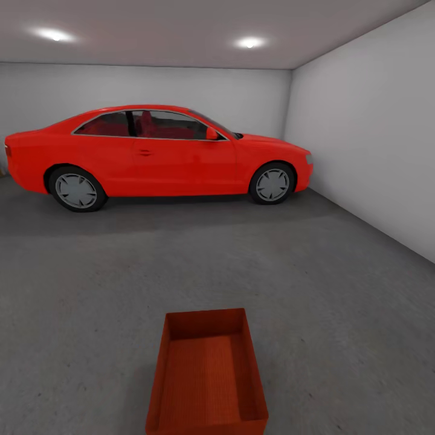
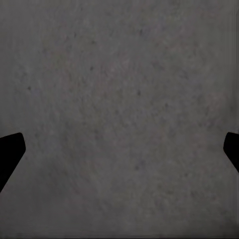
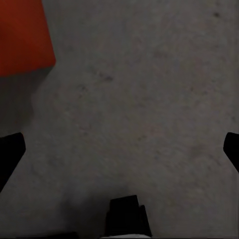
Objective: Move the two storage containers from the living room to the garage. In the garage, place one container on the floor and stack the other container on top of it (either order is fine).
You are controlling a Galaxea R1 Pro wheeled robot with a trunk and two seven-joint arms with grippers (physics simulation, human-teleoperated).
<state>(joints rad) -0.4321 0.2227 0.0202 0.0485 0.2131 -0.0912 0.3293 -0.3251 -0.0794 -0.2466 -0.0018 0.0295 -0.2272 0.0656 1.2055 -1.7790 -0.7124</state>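
An orange-red open-top storage container [image 1: 206,377] rests on the grey concrete garage floor [image 1: 241,260], close in front of me at the lower middle of the head view, its long side pointing away. One corner of the storage container [image 3: 22,35] also shows in the right wrist view. My right gripper [image 3: 119,154] hangs open over bare concrete beside that corner, nothing between its fingers. My left gripper [image 2: 119,154] is open too, its dark fingertips [image 2: 11,149] spread wide above the bare floor [image 2: 119,89].
A red car [image 1: 157,154] is parked side-on across the back of the garage. A white wall [image 1: 368,127] runs along the right. Two ceiling spotlights [image 1: 249,42] are lit. Open concrete lies between the container and the car.
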